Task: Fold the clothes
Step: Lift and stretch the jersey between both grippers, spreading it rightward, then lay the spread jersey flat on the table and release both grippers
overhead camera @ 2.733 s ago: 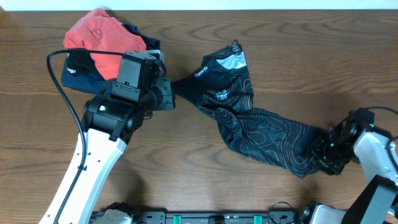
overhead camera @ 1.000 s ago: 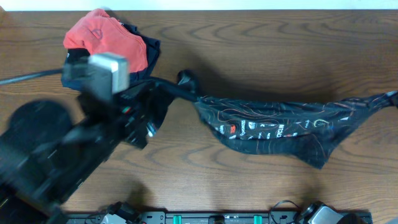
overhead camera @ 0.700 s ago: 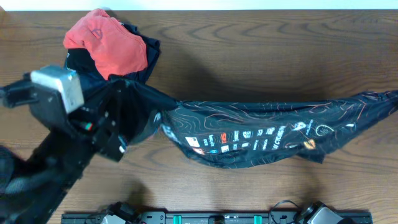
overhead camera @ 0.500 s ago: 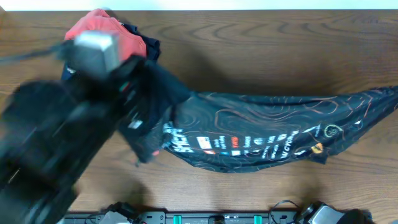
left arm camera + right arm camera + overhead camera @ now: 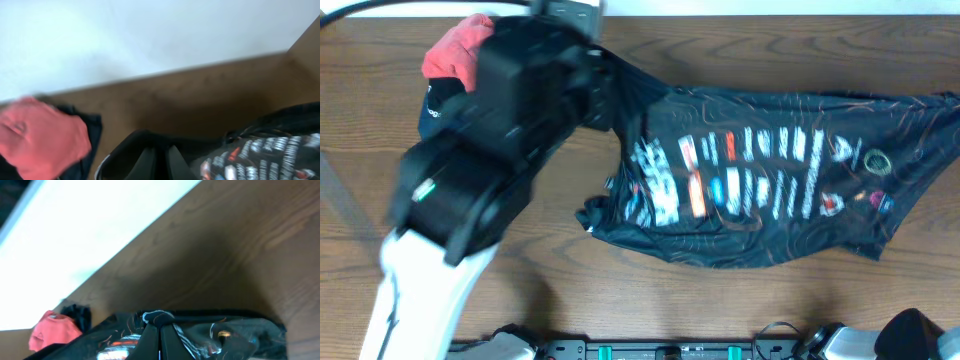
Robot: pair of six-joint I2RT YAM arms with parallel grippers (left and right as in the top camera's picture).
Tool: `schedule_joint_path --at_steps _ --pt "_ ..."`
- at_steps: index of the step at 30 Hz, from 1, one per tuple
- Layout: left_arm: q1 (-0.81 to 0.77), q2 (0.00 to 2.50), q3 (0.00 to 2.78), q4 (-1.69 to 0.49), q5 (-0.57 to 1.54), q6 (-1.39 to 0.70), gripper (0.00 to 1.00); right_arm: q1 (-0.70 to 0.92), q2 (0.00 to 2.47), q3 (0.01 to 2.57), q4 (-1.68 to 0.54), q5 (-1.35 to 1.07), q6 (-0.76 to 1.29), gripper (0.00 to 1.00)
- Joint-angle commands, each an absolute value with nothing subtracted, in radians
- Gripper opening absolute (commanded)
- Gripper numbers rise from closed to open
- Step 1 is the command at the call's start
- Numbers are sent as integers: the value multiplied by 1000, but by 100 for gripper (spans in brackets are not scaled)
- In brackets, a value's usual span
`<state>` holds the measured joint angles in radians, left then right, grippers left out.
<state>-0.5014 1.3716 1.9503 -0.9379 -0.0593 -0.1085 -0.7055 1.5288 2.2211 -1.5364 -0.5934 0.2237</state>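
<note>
Both jaws pinch the black jersey (image 5: 770, 190) stretched above the table (image 5: 740, 60).

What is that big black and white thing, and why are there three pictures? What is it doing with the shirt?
It is a robot arm. There are two arms, each ending in a pinching tool. One picture comes from a camera above the table. The other two come from small cameras on the wrists, so you see each tool's fingers at the bottom. The left arm's tool and the right arm's tool are both pinched shut on a black jersey, stretched out between them. The top picture is blurry. In the far left corner lies a red garment on top of a dark one. Nothing holds those.
</note>
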Motion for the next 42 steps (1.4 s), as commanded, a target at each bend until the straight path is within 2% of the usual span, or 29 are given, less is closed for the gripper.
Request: schedule_joint_path --at_steps 1,12,19,26,30,38,42 --pt "-504 1245 2026 -952 -78 -85 6 -744 1443 2319 -1580 -643 251 1" --pt "-504 1006 2027 -1023 -72 -52 6 -793 1261 2501 -1685 -557 291 1" --pt "-503 1034 2027 -1031 -160 -44 6 -793 1253 2500 -1693 -410 292 1" --pt "-499 1237 2027 -947 -197 8 6 -791 1375 2499 -1681 -382 303 1" --pt "-472 1396 2027 -879 -199 8 6 -781 1494 2499 -1672 -451 302 1" --pt "-410 1762 2027 -750 -130 30 6 -620 1819 2499 -1528 -469 302 1" --pt "-397 1905 2027 -569 -101 46 6 -533 1991 2499 -1352 -474 300 1"
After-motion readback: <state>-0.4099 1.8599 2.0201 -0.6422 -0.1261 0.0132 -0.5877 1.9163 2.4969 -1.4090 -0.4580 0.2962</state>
